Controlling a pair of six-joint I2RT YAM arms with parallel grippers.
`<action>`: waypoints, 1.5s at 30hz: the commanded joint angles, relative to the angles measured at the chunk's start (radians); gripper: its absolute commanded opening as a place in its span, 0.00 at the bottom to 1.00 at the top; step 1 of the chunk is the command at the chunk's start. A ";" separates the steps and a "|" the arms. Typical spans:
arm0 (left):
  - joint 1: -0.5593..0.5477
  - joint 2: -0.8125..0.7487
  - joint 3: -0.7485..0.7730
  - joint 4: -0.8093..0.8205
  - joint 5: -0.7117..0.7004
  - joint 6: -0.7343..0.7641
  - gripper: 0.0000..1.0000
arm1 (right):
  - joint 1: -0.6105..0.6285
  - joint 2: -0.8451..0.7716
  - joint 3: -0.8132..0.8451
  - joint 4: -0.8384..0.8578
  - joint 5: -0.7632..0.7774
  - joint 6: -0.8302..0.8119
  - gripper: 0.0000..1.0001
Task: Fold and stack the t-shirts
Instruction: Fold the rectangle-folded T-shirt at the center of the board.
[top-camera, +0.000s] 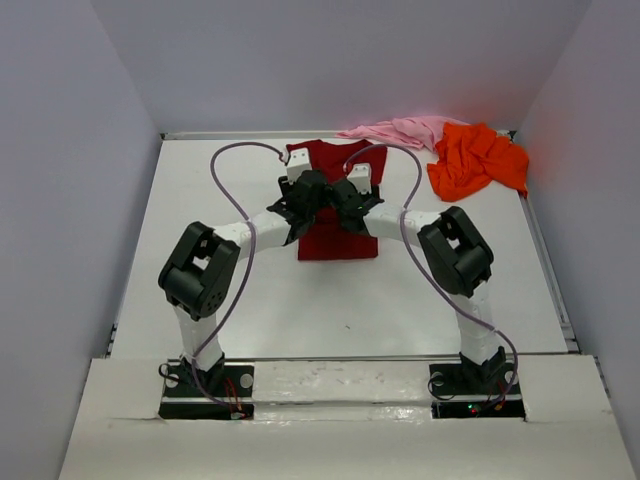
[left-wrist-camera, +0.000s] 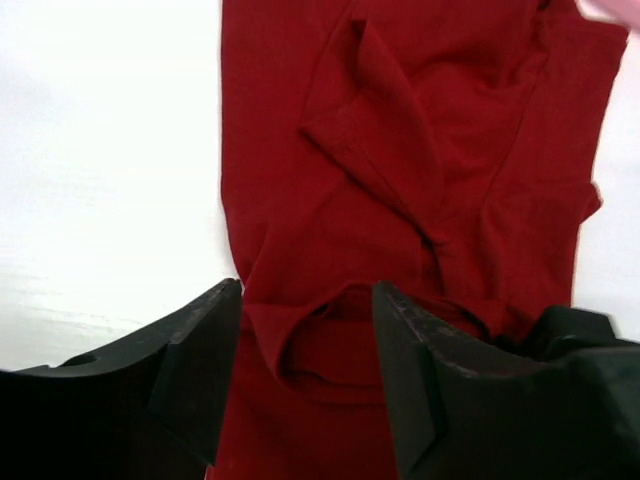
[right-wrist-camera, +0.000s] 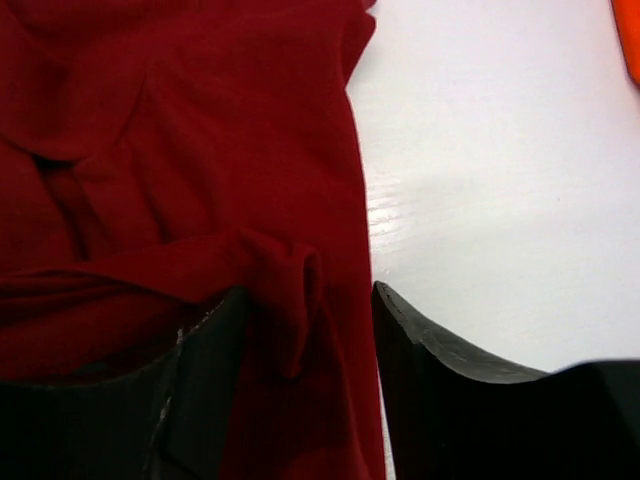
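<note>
One white table (top-camera: 350, 300). Three shirts: red shirt (top-camera: 340, 243) laid mid-table, partly hidden under both arms; orange shirt (top-camera: 478, 160) and pink shirt (top-camera: 400, 130) crumpled, touching, at far right corner. Two claws: left claw (left-wrist-camera: 307, 300) and right claw (right-wrist-camera: 310, 300) spread wide above red cloth, holding nothing.

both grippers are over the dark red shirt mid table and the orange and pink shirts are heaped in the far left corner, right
No, the side is wrong. The top external view shows the orange shirt and pink shirt heaped in the far right corner. The left gripper and right gripper are over the dark red shirt mid table.
</note>
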 joint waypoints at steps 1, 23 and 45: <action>0.006 -0.114 0.089 -0.040 -0.043 0.051 0.68 | -0.010 -0.091 0.007 0.075 -0.082 -0.111 0.66; 0.015 -0.603 0.053 -0.335 0.076 0.258 0.72 | 0.000 -0.192 0.004 0.017 -0.606 -0.216 0.71; 0.031 -0.712 -0.042 -0.252 0.044 0.272 0.73 | 0.000 0.000 0.103 0.056 -0.688 -0.143 0.71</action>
